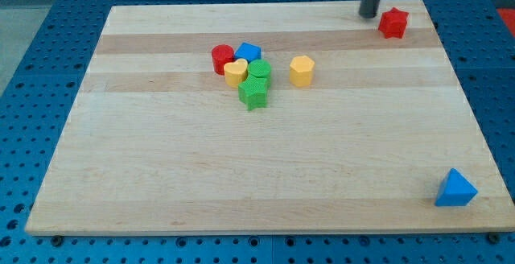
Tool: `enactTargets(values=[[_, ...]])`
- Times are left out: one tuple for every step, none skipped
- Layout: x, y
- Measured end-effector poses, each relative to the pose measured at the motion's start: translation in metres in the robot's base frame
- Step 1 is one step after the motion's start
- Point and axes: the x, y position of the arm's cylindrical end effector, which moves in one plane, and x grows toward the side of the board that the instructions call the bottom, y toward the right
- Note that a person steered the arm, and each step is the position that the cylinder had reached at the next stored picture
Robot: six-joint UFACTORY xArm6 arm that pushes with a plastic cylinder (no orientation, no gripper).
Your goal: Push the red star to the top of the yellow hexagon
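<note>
Blue triangle [455, 190] at the bottom-right corner is irrelevant; no pincer is fitted, so my tip [368, 14], placed just left of the red star [393, 23] near the top-right corner, should be brought round its right side and driven leftward along the top edge until 1 block sits above the yellow hexagon [301, 70].

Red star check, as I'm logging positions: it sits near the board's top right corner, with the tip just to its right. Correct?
Not quite. The camera view shows my tip just to the left of the red star, not its right. The star does sit near the top right corner of the board.
</note>
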Motion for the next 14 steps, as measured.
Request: enactTargets(values=[[-0.02, 0.046], [0.016, 0.06], [0.057, 0.05], [0.067, 0.039], [0.068, 0.028], [0.068, 0.005], [0.076, -0.019], [0.09, -0.047], [0.103, -0.08], [0.107, -0.098], [0.107, -0.039], [0.099, 0.02], [0.067, 0.024], [0.038, -0.015]])
